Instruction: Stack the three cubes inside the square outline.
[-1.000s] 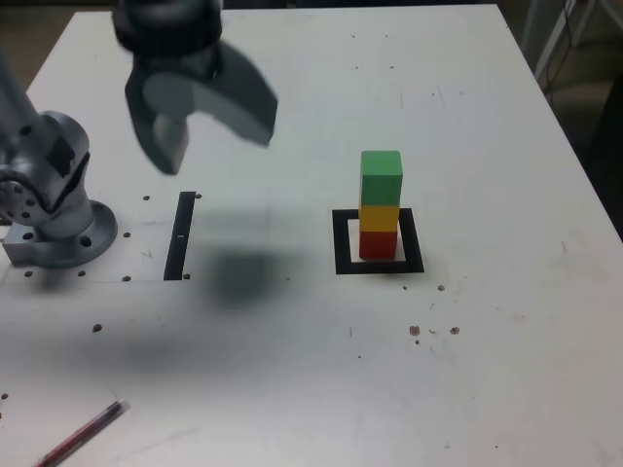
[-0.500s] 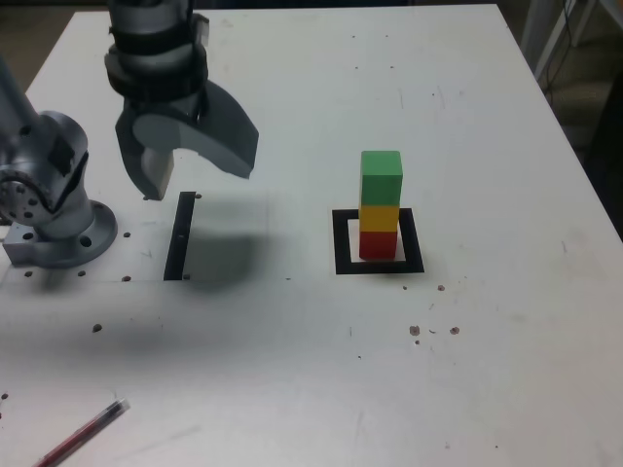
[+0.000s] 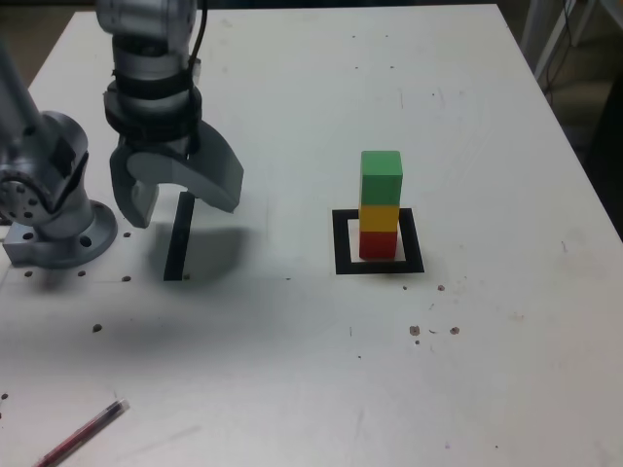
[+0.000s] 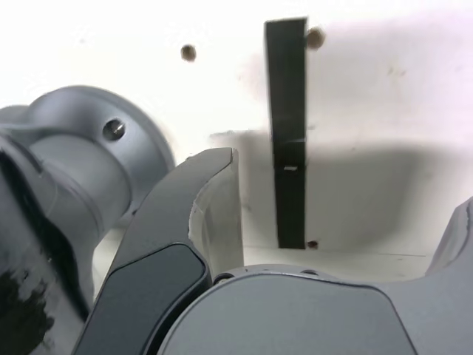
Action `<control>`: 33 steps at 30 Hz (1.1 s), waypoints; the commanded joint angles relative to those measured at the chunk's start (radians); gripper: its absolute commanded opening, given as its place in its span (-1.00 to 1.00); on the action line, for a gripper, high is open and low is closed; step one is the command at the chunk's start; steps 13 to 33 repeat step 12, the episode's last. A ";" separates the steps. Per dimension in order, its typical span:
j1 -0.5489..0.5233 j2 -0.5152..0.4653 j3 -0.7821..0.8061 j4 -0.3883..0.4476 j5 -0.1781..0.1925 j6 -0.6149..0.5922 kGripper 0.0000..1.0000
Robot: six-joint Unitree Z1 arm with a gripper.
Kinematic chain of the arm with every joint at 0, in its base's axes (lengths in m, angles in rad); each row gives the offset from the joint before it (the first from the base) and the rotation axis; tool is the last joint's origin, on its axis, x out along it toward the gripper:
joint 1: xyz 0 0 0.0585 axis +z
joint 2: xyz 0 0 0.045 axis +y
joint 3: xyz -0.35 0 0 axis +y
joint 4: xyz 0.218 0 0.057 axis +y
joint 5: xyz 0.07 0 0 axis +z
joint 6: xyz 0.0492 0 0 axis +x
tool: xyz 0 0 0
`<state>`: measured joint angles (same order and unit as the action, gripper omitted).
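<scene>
Taken from the exterior view's left, the arm's grey base [image 3: 54,219] sits bolted near the desk [image 3: 292,370] edge, and just beside it the claw [image 3: 175,199] hangs pointing down with its two dark jaws spread wide and nothing between them. Directly under the claw lies the narrow black strip [image 3: 179,238], running toward and away from the camera; the wrist view shows that strip [image 4: 287,148] in the gap between the open jaws, with bare desk on either side and no cube in sight. Further toward the exterior view's right, well apart from the claw, stands the square outline [image 3: 378,242], and the three cubes rise from its pale centre in one upright column: the red cube [image 3: 378,244] at the bottom, the yellow cube [image 3: 379,218] resting on it, and the green cube [image 3: 381,177] on top. The tower's long axis is vertical and it looks square and steady, with its foot inside the black border. So the task's things lie off to the exterior view's right of the claw, across an open stretch of desk, and nothing remains loose for the claw to fetch. Judged from this layout, the stacking appears complete, and any coming move would only need to keep the empty claw clear of the tower.
</scene>
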<state>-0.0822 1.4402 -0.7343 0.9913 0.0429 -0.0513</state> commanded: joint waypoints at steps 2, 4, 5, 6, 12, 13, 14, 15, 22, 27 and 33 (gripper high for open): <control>-0.001 -0.032 0.022 -0.043 0.008 -0.008 1.00; -0.001 -0.040 0.034 -0.066 0.007 -0.015 1.00; -0.001 -0.040 0.037 -0.073 0.006 -0.020 1.00; -0.001 -0.037 0.038 -0.079 0.005 -0.026 1.00; -0.001 -0.015 0.036 -0.085 0.003 -0.048 1.00; -0.001 -0.015 0.036 -0.085 0.003 -0.048 1.00; -0.001 -0.015 0.036 -0.085 0.003 -0.048 1.00; -0.001 -0.015 0.036 -0.085 0.003 -0.048 1.00; -0.001 -0.015 0.036 -0.085 0.003 -0.048 1.00; -0.001 -0.015 0.036 -0.085 0.003 -0.048 1.00; -0.001 -0.015 0.036 -0.085 0.003 -0.048 1.00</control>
